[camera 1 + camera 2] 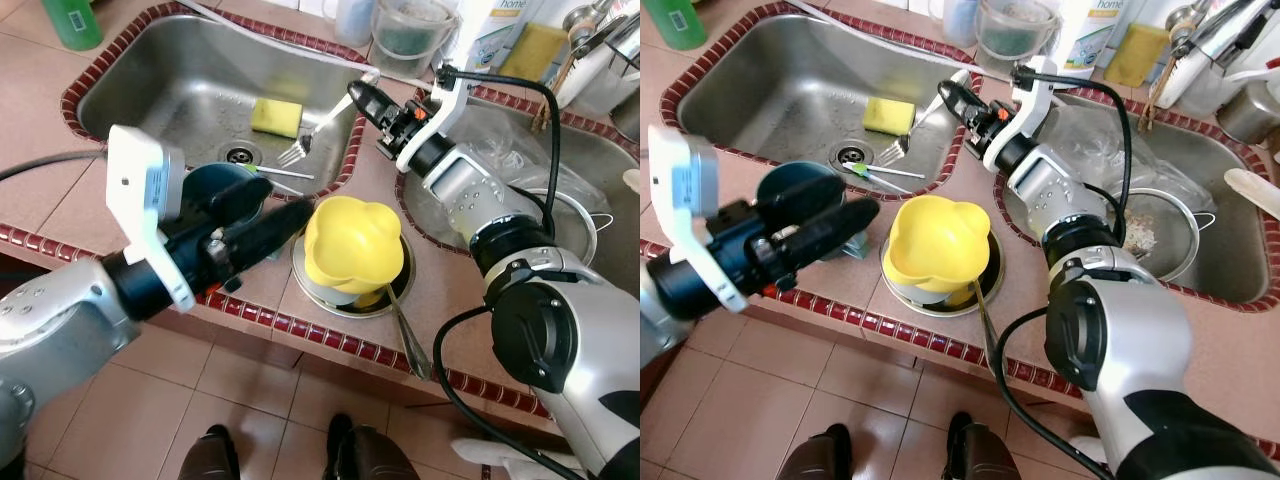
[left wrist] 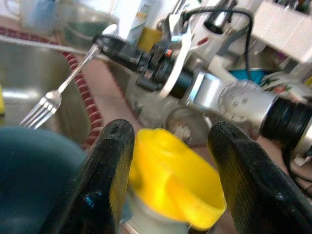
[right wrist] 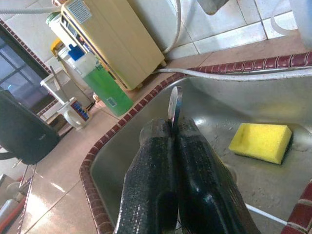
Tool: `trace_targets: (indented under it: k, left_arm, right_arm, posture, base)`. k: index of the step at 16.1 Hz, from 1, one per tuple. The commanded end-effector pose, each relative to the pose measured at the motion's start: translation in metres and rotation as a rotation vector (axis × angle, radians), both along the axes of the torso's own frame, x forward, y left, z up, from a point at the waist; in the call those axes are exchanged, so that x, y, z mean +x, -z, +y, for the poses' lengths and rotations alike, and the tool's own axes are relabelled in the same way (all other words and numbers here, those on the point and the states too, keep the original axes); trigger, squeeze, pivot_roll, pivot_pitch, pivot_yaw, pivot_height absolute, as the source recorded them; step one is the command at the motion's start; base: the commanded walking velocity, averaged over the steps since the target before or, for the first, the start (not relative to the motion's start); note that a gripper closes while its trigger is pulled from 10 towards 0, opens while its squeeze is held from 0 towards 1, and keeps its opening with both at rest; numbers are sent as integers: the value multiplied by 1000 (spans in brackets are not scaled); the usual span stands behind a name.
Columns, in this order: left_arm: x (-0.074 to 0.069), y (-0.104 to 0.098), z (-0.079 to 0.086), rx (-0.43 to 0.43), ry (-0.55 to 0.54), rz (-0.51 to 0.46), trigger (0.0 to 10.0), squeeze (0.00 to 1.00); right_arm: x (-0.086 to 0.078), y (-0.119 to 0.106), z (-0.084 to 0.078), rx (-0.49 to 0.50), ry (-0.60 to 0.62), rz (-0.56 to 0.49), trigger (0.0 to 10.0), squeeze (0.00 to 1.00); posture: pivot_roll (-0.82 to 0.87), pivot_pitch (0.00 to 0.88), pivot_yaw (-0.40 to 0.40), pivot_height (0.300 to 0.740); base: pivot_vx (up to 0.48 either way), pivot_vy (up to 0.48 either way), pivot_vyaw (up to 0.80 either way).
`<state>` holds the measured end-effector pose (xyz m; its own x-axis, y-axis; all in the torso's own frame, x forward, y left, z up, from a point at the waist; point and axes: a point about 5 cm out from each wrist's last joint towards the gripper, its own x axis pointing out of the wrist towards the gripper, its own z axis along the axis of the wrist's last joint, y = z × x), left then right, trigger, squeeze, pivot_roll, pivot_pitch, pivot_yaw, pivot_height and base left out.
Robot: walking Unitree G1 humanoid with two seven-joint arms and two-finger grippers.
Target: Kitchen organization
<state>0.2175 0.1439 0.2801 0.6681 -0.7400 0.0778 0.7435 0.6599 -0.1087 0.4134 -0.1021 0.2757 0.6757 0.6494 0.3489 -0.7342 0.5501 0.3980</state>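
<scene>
Nearest us, our left pincer (image 1: 285, 222) hovers with fingers apart just beside the yellow bowl (image 1: 352, 243) on the worktop (image 1: 390, 190). Farther off, our right pincer (image 1: 362, 95) is clamped on the fork (image 1: 318, 128) by its handle end; the fork's long axis slants down into the sink (image 1: 150, 85), tines lowest, beside the sponge (image 1: 276, 116).

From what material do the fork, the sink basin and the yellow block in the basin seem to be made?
Fork, pinched by its handle in the right claw: polished metal, probably stainless steel, judging by its bright silvery shine. Sink basin: brushed steel by its look, dull grey with soft reflections. Yellow block: apparently a foam sponge, matte, with soft rounded edges.
</scene>
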Motion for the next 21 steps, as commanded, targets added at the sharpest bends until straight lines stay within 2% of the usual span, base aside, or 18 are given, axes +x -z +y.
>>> trace_targets:
  k: [1,2,3,15,18,21]
  left_arm:
    - [-6,0,-1,38,12,-14,10000,0]
    - [-6,0,0,41,10,-11,10000,0]
    - [-6,0,0,42,7,-6,10000,0]
    - [-1,-5,1,23,1,-29,10000,0]
    - [4,-6,2,21,-12,-46,10000,0]
    - [13,-4,6,-2,-51,-62,10000,0]
  right_arm:
    - [1,-4,-2,-2,4,-6,10000,192]
    - [1,-4,-2,-3,4,-6,10000,208]
    - [0,-5,-3,17,-3,-6,10000,1000]
    - [1,-13,-8,35,4,-32,10000,1000]
    - [0,-21,-13,48,-6,-74,10000,1000]
    - [-3,-25,-17,19,-36,-143,10000,1000]
  posture:
    - [56,350,-142,740]
    - [55,350,-143,740]
    - [57,350,-142,740]
    - [65,322,-135,740]
    - [65,296,-136,740]
    - [62,247,-137,740]
  base:
    - [0,0,0]
    - [0,0,0]
    - [0,0,0]
    - [0,0,0]
    - [0,0,0]
    - [0,0,0]
